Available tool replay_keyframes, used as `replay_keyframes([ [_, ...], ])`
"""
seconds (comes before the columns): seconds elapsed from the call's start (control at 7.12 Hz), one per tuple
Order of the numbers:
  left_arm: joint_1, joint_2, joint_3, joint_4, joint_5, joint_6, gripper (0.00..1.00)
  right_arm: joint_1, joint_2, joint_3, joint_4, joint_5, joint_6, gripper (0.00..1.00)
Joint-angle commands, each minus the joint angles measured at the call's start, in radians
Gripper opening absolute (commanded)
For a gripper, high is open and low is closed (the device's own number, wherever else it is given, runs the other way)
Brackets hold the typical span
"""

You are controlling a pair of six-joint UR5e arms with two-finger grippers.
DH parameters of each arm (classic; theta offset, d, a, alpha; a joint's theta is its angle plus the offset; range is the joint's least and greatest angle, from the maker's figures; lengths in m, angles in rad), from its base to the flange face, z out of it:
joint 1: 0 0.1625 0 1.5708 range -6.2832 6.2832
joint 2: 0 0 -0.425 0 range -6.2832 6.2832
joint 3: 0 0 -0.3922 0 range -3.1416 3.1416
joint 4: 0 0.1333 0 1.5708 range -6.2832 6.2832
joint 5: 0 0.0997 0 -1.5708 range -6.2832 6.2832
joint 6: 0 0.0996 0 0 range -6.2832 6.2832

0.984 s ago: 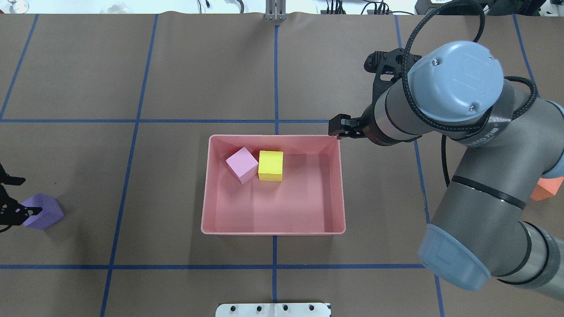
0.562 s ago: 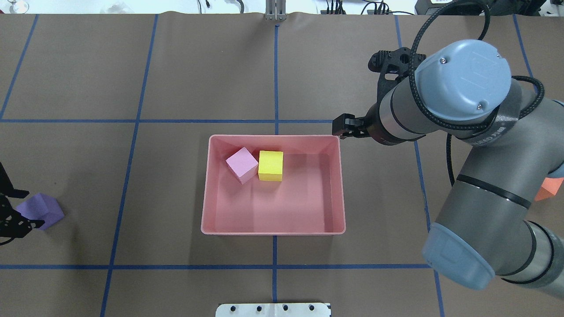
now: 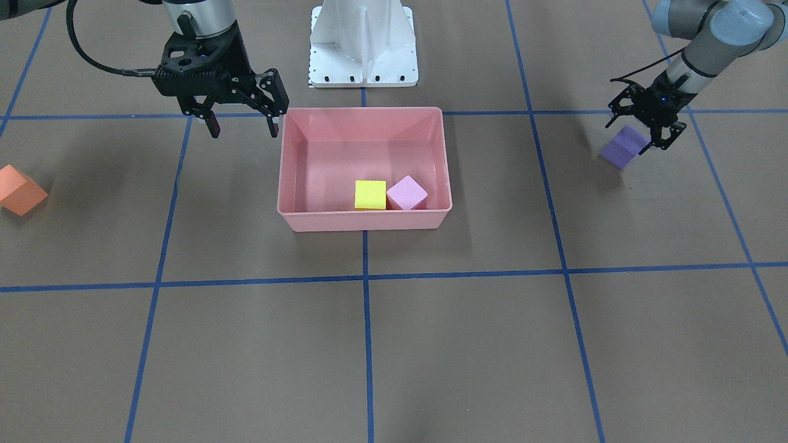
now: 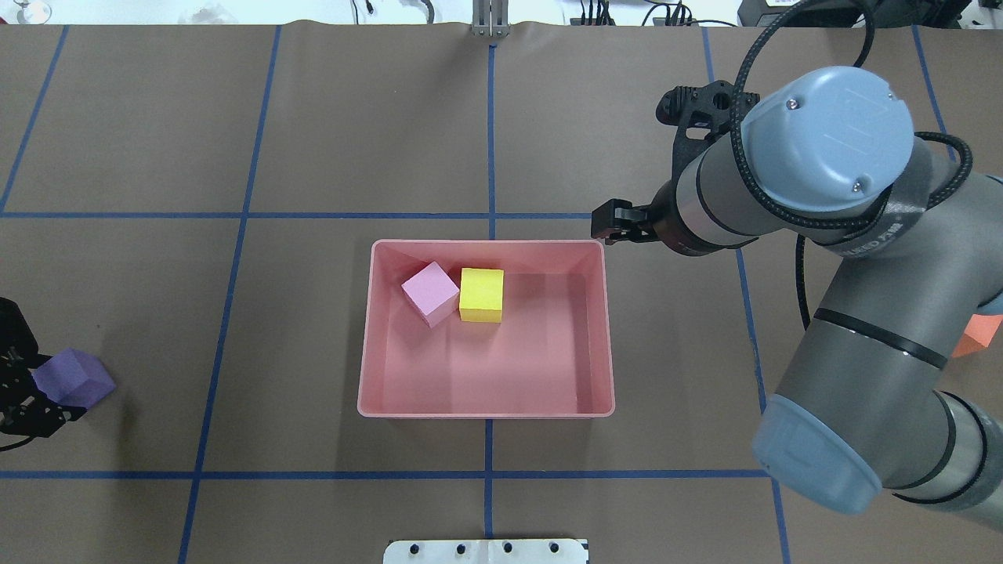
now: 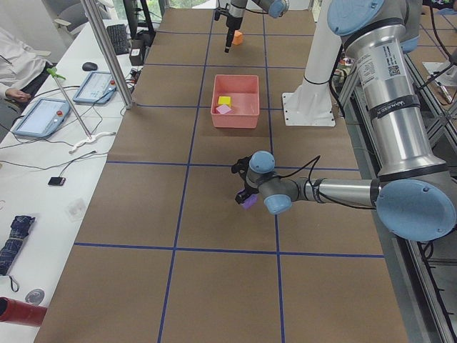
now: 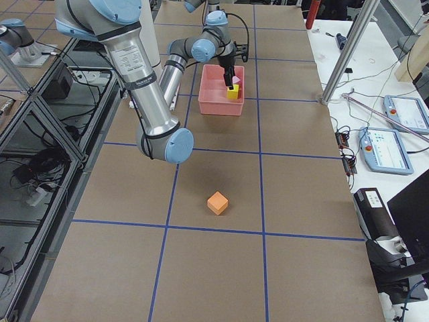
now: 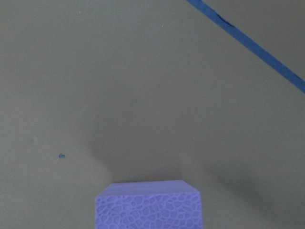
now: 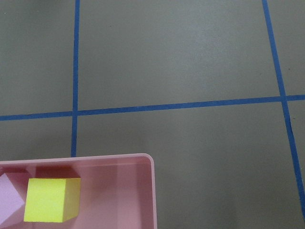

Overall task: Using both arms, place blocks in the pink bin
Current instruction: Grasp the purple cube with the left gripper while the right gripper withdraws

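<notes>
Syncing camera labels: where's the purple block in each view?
Front-facing: purple block upper right, at the left gripper.
Overhead: far left edge.
Exterior left: centre, by the near arm's gripper.
Exterior right: not seen.
Left wrist: bottom centre.
Right wrist: not in it.
Shared landmark: pink bin, block well off to its side.

The right arm [image 4: 846,258] is hiding most of the orange block [image 4: 979,335] overhead, the purple block [image 7: 148,206] is running off the left wrist view's bottom edge.
</notes>
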Motion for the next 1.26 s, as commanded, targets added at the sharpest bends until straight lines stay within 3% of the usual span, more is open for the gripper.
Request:
replay_keyframes([
  [0.0, 0.002, -0.008, 0.022, 0.000, 0.001, -0.010, 0.71, 0.002, -0.019, 0.009, 0.002, 0.000, -0.019, 1.00],
  [0.14, 0.003, -0.011, 0.025, 0.000, 0.001, -0.010, 0.42, 0.041, -0.021, 0.011, 0.002, 0.046, -0.082, 1.00],
  [0.28, 0.002, -0.028, 0.024, 0.000, 0.001, -0.015, 0.20, 0.131, -0.030, 0.009, -0.001, 0.156, -0.156, 1.00],
  [0.56, 0.000, -0.066, -0.017, 0.013, -0.024, -0.045, 0.16, 0.317, -0.093, -0.012, -0.008, 0.302, -0.407, 1.00],
  [0.7, -0.014, -0.098, -0.061, 0.076, -0.077, -0.075, 0.16, 0.406, -0.134, -0.046, 0.000, 0.368, -0.539, 1.00],
  [0.98, -0.041, -0.258, -0.254, 0.445, -0.085, -0.160, 0.16, 0.520, -0.237, -0.093, 0.002, 0.411, -0.798, 1.00],
  [1.12, -0.052, -0.393, -0.295, 0.614, -0.085, -0.206, 0.16, 0.555, -0.287, -0.093, 0.005, 0.436, -0.888, 1.00],
])
